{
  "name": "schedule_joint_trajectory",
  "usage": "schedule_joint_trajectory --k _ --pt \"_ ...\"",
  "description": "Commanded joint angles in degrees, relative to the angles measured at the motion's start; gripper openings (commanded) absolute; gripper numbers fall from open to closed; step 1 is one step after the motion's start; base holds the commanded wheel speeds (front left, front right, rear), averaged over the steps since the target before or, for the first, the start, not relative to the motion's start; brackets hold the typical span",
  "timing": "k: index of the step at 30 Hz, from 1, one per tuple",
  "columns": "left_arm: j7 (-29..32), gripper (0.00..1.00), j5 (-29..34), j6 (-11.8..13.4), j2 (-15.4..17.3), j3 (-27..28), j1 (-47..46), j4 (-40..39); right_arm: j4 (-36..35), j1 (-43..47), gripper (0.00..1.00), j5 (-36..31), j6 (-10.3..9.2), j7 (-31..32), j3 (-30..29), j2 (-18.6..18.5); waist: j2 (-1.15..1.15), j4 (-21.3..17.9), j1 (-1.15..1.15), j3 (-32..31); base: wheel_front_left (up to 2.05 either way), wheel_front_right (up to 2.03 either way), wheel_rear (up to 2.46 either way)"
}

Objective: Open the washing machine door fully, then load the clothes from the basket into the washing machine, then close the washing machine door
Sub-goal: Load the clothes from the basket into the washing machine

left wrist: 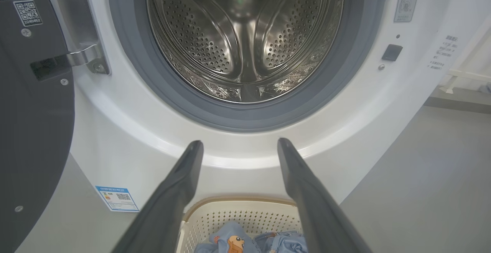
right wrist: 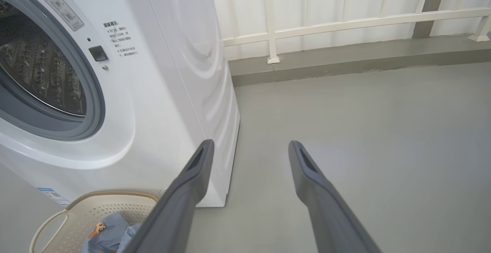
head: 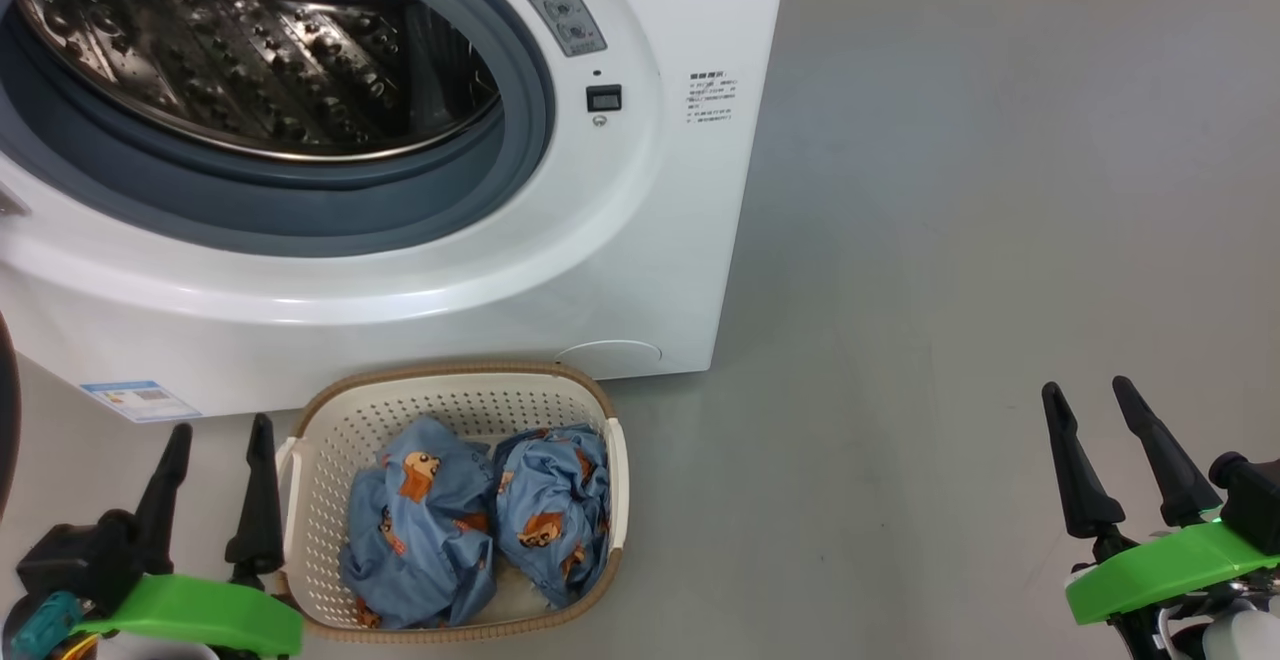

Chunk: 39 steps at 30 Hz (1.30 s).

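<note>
Our left jaws gape wide and empty, the right jaws likewise. In the head view the clothes (head: 430, 530) lie in the basket (head: 330, 450) at three o'clock of the left jaws, far from the right. The left wrist view adds the washing machine door (left wrist: 34, 138) swung open at nine o'clock.

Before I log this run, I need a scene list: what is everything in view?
washing machine: one, white, behind the basket, drum empty
washing machine door: one, black, swung open at left
basket: one, cream, brown rim, floor before the machine
clothes: two bundles, light blue with orange-brown print, inside the basket
label sticker: one, blue, machine's lower left corner
floor: one, grey, under everything
railing: one, white, along the back wall
left gripper: one, dark fingers, open, beside the basket
right gripper: one, dark fingers, open, over the floor
</note>
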Motion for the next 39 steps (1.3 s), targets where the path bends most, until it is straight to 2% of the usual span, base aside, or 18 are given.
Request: schedule_joint_trajectory --k 1,9,19,32,39 --pt "-0.3 1.0 -0.18 -0.09 1.13 1.81 -1.48 -0.86 -1.45 -0.82 1.0 -0.8 0.09 -0.68 1.35 -0.66 0.0 0.0 0.0 0.09 0.0 0.0 0.0" --pt "-0.31 1.0 -1.26 -0.09 0.5 -0.06 -1.89 2.42 -1.83 -1.71 1.0 -0.9 0.09 -0.68 1.83 -0.4 0.0 -0.26 0.0 1.63 0.0 0.0 0.0" --pt "-0.31 1.0 -2.22 -0.09 0.46 -3.9 -6.06 12.14 -2.81 -3.91 1.0 -1.31 0.09 -0.68 1.72 0.79 0.0 -1.15 0.0 7.28 0.0 0.0 0.0" --pt "-0.31 1.0 -4.55 -0.09 2.19 -8.69 -16.47 26.33 -3.71 -8.77 1.0 -1.63 0.09 -0.68 2.43 3.0 0.0 -3.23 0.0 17.11 0.0 0.0 0.0" --pt "-0.31 1.0 -6.68 -0.09 3.53 -13.43 -24.12 35.23 -4.14 -11.89 1.0 -1.7 0.09 -0.68 2.65 3.85 0.0 -4.22 0.0 23.01 0.0 0.0 0.0"
